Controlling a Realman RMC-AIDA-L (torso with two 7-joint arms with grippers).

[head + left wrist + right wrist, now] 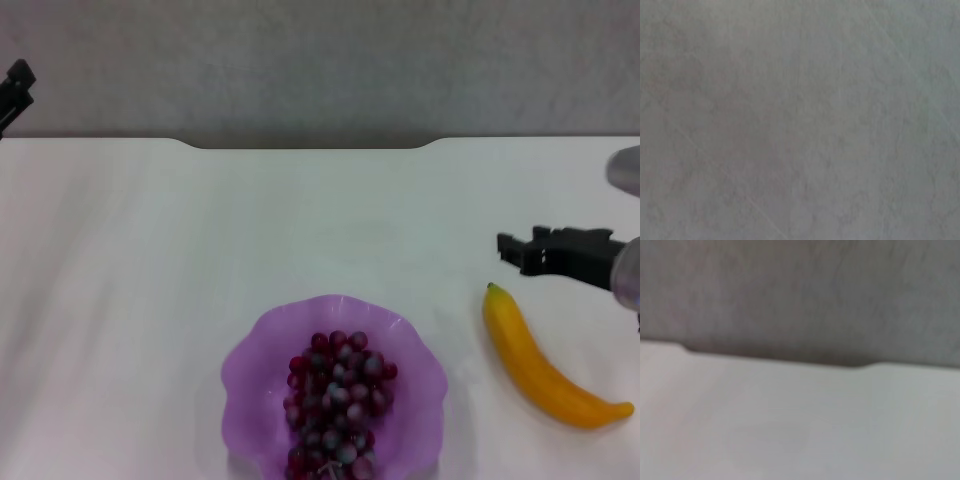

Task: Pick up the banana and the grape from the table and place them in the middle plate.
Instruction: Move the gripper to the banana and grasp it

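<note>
The grape [334, 400], a dark red-purple bunch, lies inside the middle plate [254, 360], a lilac dish with a wavy rim at the front centre of the table [150, 260]. The banana [545, 370] lies on the table to the right of the plate, with its dark stem tip pointing away from me. My right gripper [512, 253] hovers just beyond the stem tip, open and empty, pointing left. My left gripper [14, 86] is parked at the far left edge, high above the table. The wrist views show none of the task's objects.
The table's notched far edge [310, 146] meets a grey wall [320, 60]. The right wrist view shows that edge [775, 360] and the wall. The left wrist view shows only a grey surface [800, 120].
</note>
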